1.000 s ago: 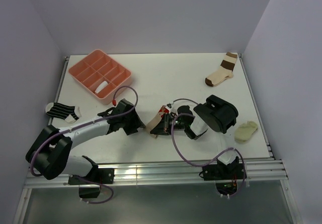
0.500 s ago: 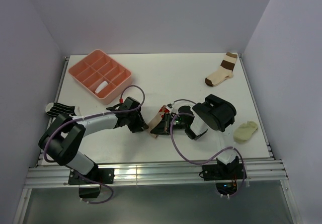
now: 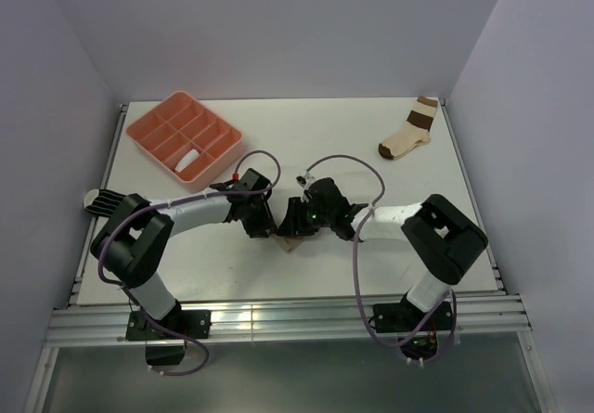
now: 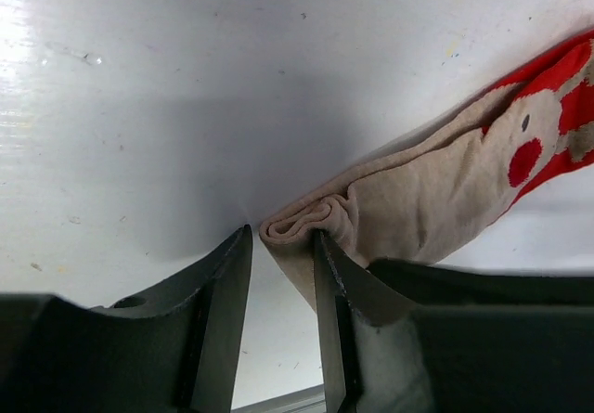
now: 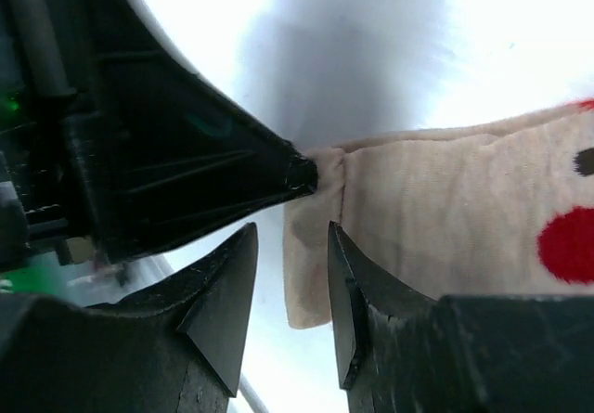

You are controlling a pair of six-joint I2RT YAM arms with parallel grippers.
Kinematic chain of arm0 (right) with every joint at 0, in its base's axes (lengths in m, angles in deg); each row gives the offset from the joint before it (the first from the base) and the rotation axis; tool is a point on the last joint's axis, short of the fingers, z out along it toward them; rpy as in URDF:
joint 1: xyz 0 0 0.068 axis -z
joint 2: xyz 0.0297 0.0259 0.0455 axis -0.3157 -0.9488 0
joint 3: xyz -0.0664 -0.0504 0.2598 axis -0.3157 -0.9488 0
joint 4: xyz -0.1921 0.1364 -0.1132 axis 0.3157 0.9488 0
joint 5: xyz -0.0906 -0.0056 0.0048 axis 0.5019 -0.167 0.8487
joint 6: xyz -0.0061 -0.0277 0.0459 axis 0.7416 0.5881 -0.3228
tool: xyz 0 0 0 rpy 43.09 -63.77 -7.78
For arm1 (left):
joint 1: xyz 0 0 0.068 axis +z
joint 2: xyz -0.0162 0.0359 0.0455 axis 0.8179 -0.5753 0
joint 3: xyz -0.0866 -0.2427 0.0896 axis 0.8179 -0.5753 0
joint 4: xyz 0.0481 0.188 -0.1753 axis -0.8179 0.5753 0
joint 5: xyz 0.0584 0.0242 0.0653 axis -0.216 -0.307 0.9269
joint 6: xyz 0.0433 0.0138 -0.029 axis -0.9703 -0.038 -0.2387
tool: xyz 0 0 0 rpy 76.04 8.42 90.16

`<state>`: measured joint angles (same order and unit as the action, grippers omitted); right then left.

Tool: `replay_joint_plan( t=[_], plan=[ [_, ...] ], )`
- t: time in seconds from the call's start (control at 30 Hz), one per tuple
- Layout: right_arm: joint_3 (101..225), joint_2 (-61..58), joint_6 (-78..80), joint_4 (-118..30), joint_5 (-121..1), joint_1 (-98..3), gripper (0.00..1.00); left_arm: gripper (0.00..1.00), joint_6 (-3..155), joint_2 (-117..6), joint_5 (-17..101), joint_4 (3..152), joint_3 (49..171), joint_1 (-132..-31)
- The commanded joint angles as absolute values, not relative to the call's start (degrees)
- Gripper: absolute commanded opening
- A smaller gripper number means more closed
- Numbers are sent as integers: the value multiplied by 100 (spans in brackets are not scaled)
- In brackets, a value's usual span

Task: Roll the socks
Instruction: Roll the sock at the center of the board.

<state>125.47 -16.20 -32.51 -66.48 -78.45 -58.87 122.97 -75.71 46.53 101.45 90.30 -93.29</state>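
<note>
Both arms reach into the middle of the table, where the tan sock lies flat, mostly hidden under the two wrists in the top view. The left gripper comes in from the left and the right gripper from the right, their tips almost meeting over the sock.

In the left wrist view the left gripper has its jaws only narrowly apart. The folded tan end of the sock sits right at their mouth, bare table shows down the gap, and the red-patterned end runs to the upper right.

In the right wrist view the right gripper is also parted. A corner of the sock lies in the gap, seemingly loose rather than pinched, and a left finger tip touches its edge.

The striped sock lies at the left edge, partly behind the left arm. A pink tray sits upper left and a cream sock upper right
</note>
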Motion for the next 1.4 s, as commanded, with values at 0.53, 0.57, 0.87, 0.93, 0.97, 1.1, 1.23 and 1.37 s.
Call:
replay_joint_plan(
  t=[0.53, 0.57, 0.87, 0.93, 0.97, 1.1, 1.23, 1.37],
  plan=[
    [13738, -1651, -982, -3949, -2577, -8405, 38, 39, 11837, -8133, 5025, 10865, 9489, -9416],
    [13729, -1687, -964, -3949, -2567, -8441, 36, 39, 11837, -8141, 5025, 10874, 9498, -9408],
    [13501, -1776, -1218, -4360, -3151, -8573, 0, 51, 12144, -7774, 5025, 10795, 9367, -9399],
    [13247, -1635, -1376, -4633, -3733, -8381, 0, 55, 12276, -7554, 5025, 10725, 9200, -9373],
    [13132, -1487, -1516, -4922, -4232, -8136, 0, 56, 12433, -7309, 5025, 10638, 9121, -9311],
    [12422, -1152, -1886, -5836, -5742, -7450, 0, 60, 12873, -6622, 4973, 10216, 8638, -9135],
    [11972, -1133, -2483, -6847, -7047, -6781, 0, 62, 13163, -6121, 4788, 9723, 8207, -9126],
    [11839, -1379, -2827, -7577, -7717, -6420, 0, 64, 13349, -6014, 4586, 9170, 7855, -9135]
  ],
)
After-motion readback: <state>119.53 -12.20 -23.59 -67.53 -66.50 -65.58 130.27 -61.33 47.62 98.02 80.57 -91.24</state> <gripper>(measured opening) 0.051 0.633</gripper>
